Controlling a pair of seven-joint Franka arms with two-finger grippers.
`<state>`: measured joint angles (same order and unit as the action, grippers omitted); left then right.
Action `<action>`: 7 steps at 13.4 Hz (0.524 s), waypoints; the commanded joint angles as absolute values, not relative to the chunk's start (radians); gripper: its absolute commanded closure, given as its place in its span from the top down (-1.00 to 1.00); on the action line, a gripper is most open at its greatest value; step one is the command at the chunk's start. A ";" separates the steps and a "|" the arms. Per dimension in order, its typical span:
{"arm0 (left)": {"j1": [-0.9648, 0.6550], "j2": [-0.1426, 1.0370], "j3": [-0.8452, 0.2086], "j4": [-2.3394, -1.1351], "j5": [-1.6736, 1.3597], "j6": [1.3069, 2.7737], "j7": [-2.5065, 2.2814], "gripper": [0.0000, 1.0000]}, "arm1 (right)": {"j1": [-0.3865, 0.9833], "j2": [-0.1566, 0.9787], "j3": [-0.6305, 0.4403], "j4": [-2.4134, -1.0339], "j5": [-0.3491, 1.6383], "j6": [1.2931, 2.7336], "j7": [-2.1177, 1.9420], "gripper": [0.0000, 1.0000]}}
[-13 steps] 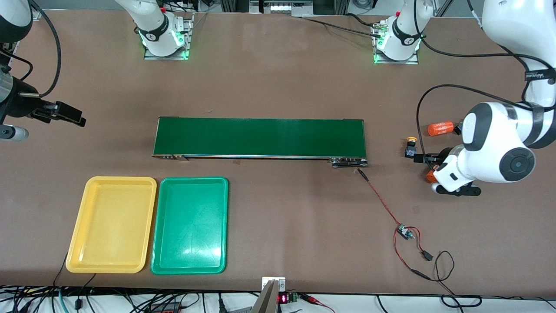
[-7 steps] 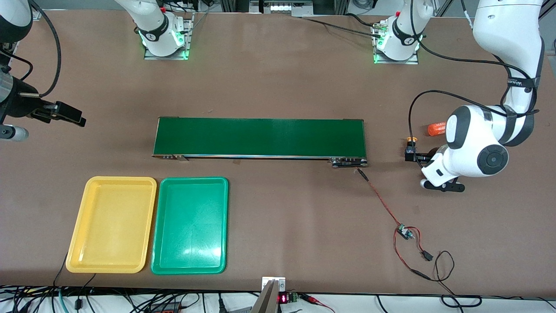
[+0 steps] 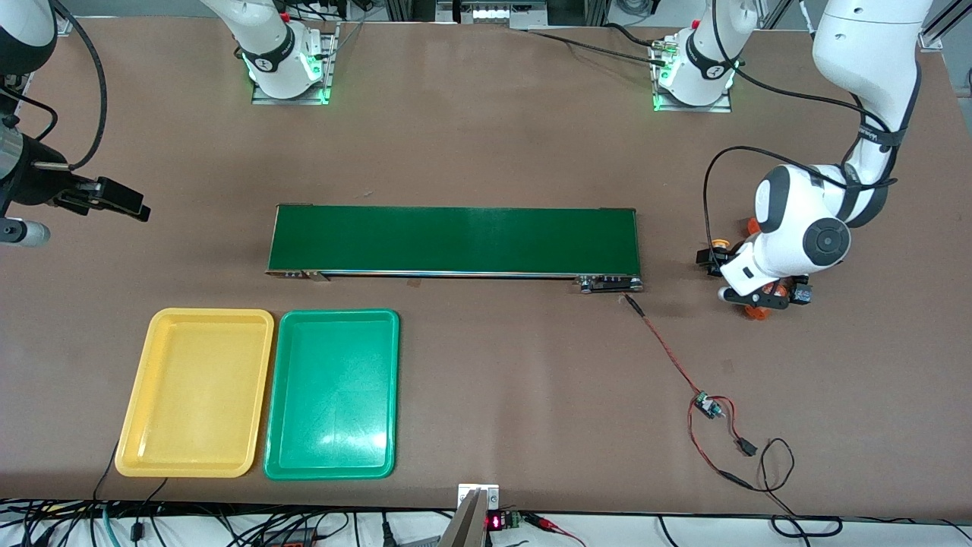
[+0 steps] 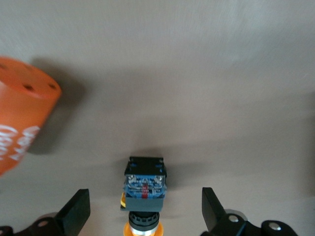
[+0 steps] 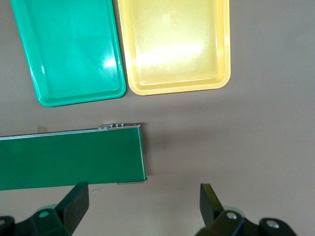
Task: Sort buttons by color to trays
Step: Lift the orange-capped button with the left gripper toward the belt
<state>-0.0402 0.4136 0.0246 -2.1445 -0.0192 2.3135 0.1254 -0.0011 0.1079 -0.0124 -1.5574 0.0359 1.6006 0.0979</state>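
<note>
From the front camera I saw the left gripper (image 3: 748,292) low over the table at the left arm's end, just past the end of the dark green conveyor belt (image 3: 454,240). The arm's white wrist covered most of what lay under it; only a yellow-capped button (image 3: 717,245) peeked out on the belt side, and bits of an orange cylinder (image 3: 755,310) showed under the wrist. A red and black wire (image 3: 668,353) ran from the belt's corner toward the camera to a small circuit board (image 3: 710,408). The yellow tray (image 3: 137,425) and the green tray (image 3: 383,395) sat side by side nearer the camera, touching or almost so, both with nothing in them. The right gripper (image 3: 121,200) waited at the right arm's end.

In the left wrist view, the left gripper's 2 fingers (image 4: 76,212) stood wide apart with the button lying on its side between them, touching neither. The orange cylinder lay beside it, apart.

In the right wrist view, the right gripper's fingers (image 5: 75,200) were also spread wide, holding nothing, above bare table away from the belt's end and both trays.
</note>
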 commanded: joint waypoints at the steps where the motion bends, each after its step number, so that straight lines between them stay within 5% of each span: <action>1: -0.026 0.374 0.011 -2.200 -0.018 2.335 0.149 1.00 | -0.006 0.098 -0.006 -1.563 0.038 1.605 0.095 1.00; 7: -0.025 0.402 0.009 -2.197 -0.046 2.352 0.149 0.47 | -0.005 0.104 -0.005 -1.563 0.046 1.611 0.097 1.00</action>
